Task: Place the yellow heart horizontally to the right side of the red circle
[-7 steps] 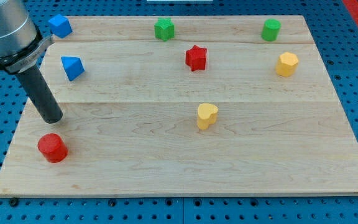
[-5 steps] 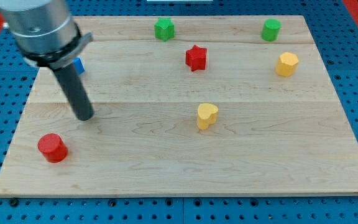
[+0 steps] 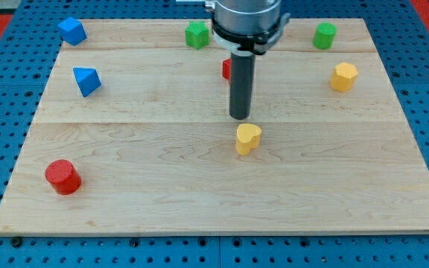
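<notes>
Camera view: my tip [image 3: 239,117] sits on the wooden tabletop [image 3: 199,186], just above the yellow heart [image 3: 248,138] toward the view's top, very near it; contact cannot be told. The tool is a plain rod with nothing to open or close, holding nothing. Red circle [image 3: 62,176] lies well apart at the view's lower left. The rod partly hides a red block [image 3: 226,69]. Two blue blocks [image 3: 72,30] [image 3: 86,80] upper left; green blocks [image 3: 196,34] [image 3: 324,35] along the top; another yellow block [image 3: 343,77] at right.
</notes>
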Available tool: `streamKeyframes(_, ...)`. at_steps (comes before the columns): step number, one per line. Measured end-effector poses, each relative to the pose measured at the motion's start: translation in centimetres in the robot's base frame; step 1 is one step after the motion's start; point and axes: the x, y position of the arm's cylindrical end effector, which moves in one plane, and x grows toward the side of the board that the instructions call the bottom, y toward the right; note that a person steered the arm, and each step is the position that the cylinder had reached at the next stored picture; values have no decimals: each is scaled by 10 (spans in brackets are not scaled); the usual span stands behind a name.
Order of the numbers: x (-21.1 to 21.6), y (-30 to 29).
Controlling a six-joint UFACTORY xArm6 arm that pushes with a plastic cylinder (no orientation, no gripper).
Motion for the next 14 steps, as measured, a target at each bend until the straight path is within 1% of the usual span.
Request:
streamKeyframes(1, 42, -12)
streamKeyframes(2, 57, -22)
streamKeyframes(3, 33, -15)
streamKeyframes(4, 30, 15)
streamKeyframes(5, 39, 26)
streamKeyframes(6, 55, 5)
streamKeyframes(7, 58, -11)
streamKeyframes(8, 49, 2)
streamKeyframes(9, 49, 36)
streamKeyframes(10, 60, 36)
streamKeyframes(14, 63, -7)
